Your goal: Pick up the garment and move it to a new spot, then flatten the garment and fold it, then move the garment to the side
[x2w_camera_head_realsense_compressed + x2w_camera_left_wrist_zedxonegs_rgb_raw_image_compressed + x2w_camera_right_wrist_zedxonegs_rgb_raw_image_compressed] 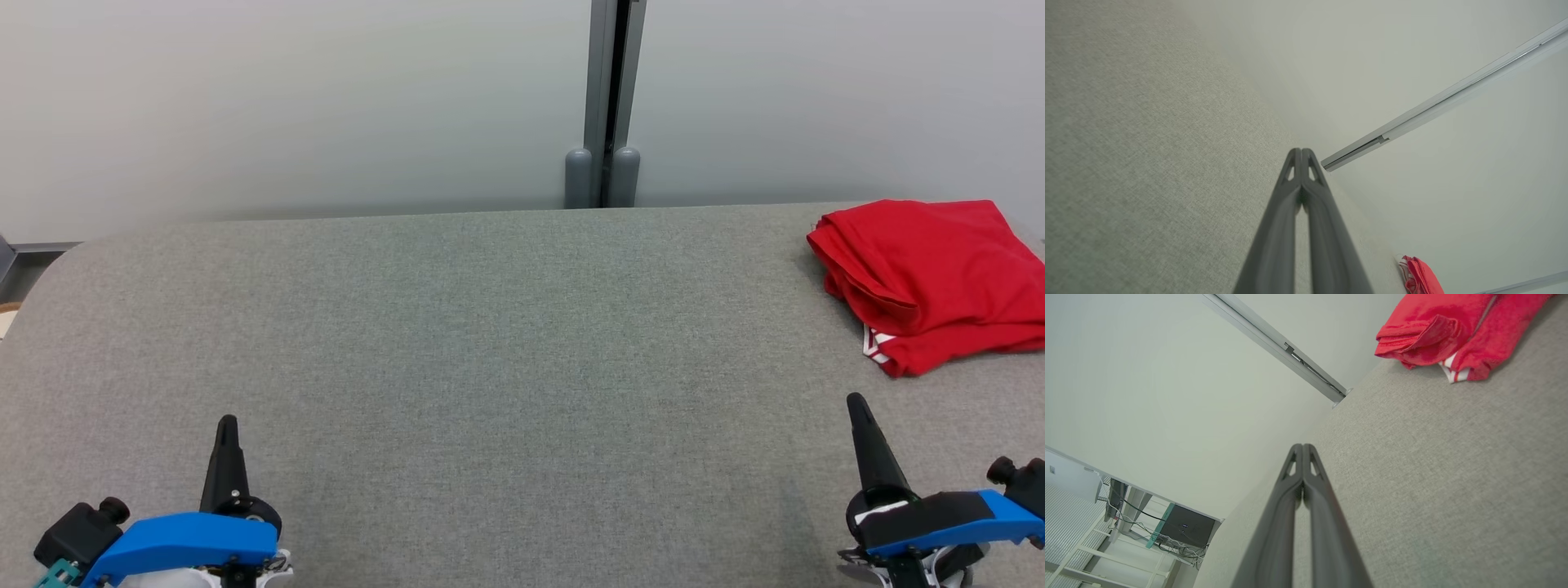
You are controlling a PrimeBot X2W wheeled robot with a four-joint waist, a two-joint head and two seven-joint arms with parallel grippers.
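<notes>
The red garment point(935, 278) lies folded in a compact pile at the far right of the grey table point(490, 343), a bit of white trim showing at its near edge. In the right wrist view the garment point(1453, 330) sits at the top right, and in the left wrist view a corner of the garment point(1423, 277) peeks in at the bottom. My left gripper point(227, 425) rests shut at the lower left, holding nothing. At the lower right my right gripper point(856, 402) is shut too, a short way in front of the garment and apart from it. Both pairs of fingertips point(1301, 152) point(1302, 446) touch.
A pale wall with a grey vertical post point(606, 106) runs behind the table. The table's left corner is rounded point(57, 261). In the right wrist view a dark box with cables point(1186, 526) and white shelving stand off beyond the table.
</notes>
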